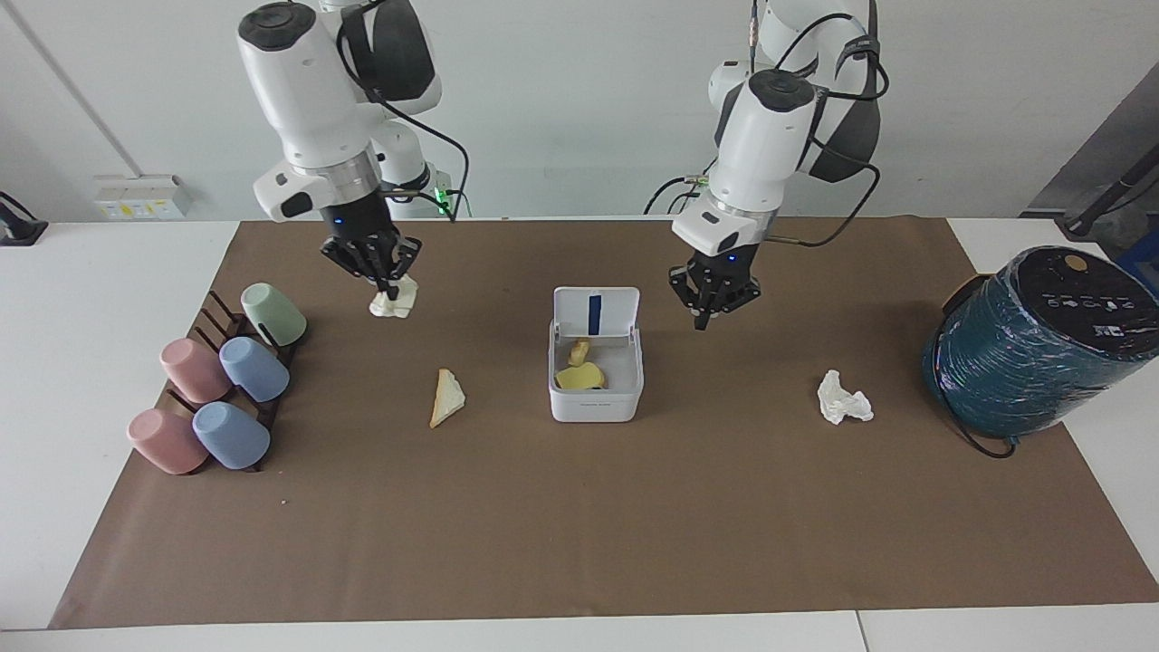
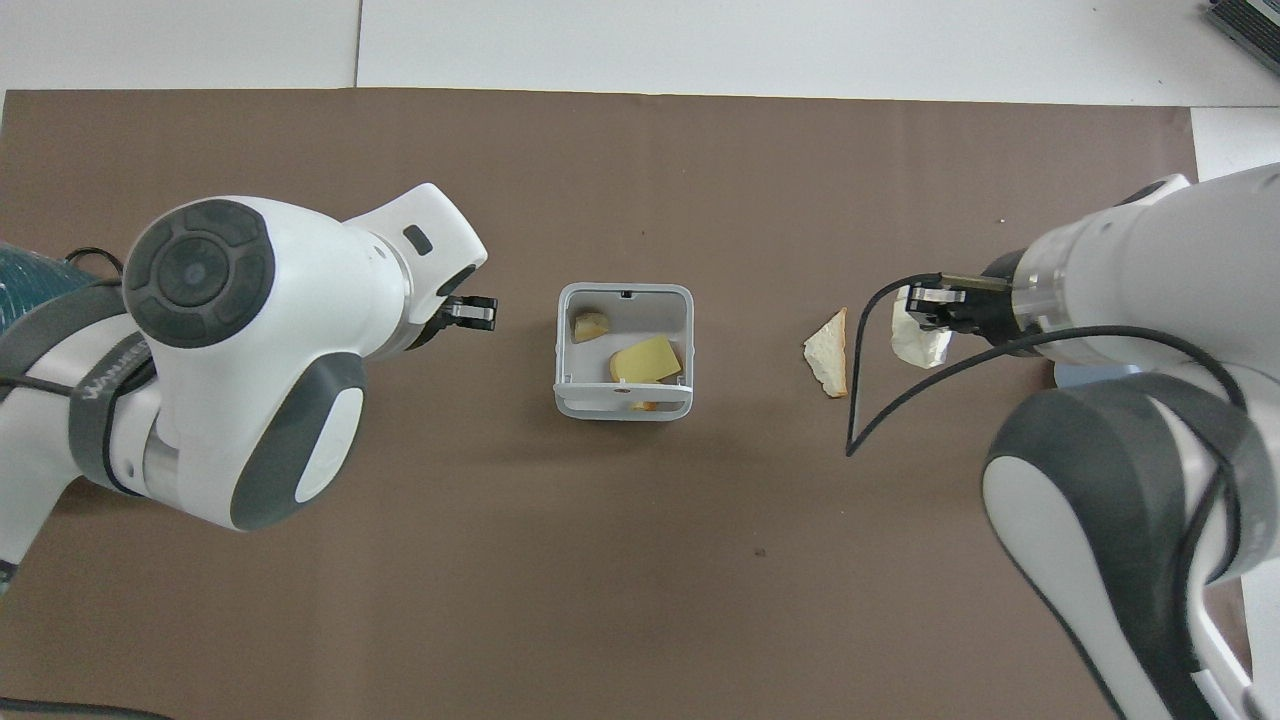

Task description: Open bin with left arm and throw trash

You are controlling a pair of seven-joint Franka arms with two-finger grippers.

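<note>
The white bin [image 1: 595, 405] stands mid-mat with its lid [image 1: 595, 313] upright and open; yellow pieces lie inside. It also shows in the overhead view [image 2: 562, 350]. My left gripper [image 1: 704, 317] hangs shut and empty over the mat beside the bin, toward the left arm's end [image 2: 482, 313]. My right gripper [image 1: 387, 288] is shut on a white paper wad [image 1: 397, 301] and holds it over the mat toward the right arm's end [image 2: 920, 342]. The tan bread wedge [image 1: 447, 397] lies between that wad and the bin. A second wad [image 1: 843, 398] lies toward the left arm's end, hidden in the overhead view.
A big teal-wrapped cylinder [image 1: 1032, 349] stands at the left arm's end of the mat. A rack with several pastel cups [image 1: 217, 389] sits at the right arm's end. Brown mat [image 1: 579, 525] lies bare farther from the robots than the bin.
</note>
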